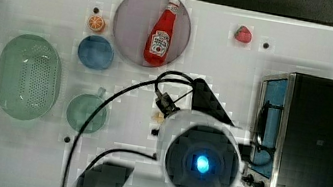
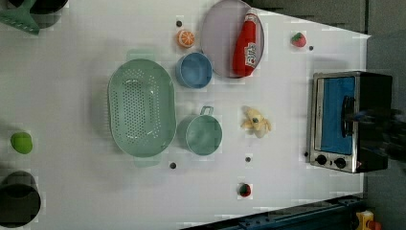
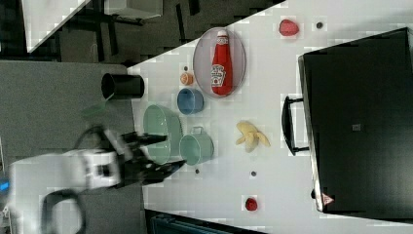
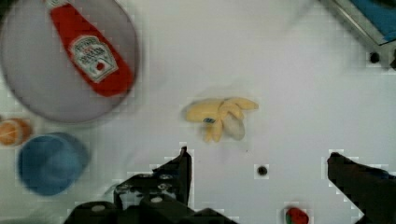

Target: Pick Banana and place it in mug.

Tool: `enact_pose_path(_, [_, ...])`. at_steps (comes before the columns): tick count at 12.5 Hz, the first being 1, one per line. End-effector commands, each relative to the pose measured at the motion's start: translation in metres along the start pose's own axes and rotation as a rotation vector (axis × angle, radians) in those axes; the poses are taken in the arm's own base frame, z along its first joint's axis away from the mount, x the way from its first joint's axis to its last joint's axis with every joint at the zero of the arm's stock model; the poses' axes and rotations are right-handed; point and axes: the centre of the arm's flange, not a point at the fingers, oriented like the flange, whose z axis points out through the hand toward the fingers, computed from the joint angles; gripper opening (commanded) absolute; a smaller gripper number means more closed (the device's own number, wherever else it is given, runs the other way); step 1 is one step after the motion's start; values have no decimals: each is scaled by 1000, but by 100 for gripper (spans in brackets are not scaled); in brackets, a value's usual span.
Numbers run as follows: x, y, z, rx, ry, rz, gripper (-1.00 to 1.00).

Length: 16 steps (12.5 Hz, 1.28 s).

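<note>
Wrist view: gripper (image 4: 259, 172) hangs over the white table (image 4: 289, 74), fingers spread wide, empty.
The banana (image 4: 219, 116) lies mid-table, apart from the mug (image 2: 203, 134).

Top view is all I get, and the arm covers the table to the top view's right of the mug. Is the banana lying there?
Observer: Yes. In the left view the banana lies on the table with its peel splayed, between the mug and the toaster oven, touching neither.
Operator: Is the pincer open or shut?
Observer: In the wrist view the pincer is wide open and empty, both fingers clear of the banana.
</note>
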Motion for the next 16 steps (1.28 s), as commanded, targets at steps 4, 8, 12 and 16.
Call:
enact_pose_path(4, [7,-17,162,-47,-44,-301,100])
enact_pose_path(8, [3,-16,250,-51,-37,-327,100])
enact_pose_path(12, [-9,-20,305,-69,-64,-352,100])
enact_pose_path(16, [-13,-21,329,-51,-42,-360,100])
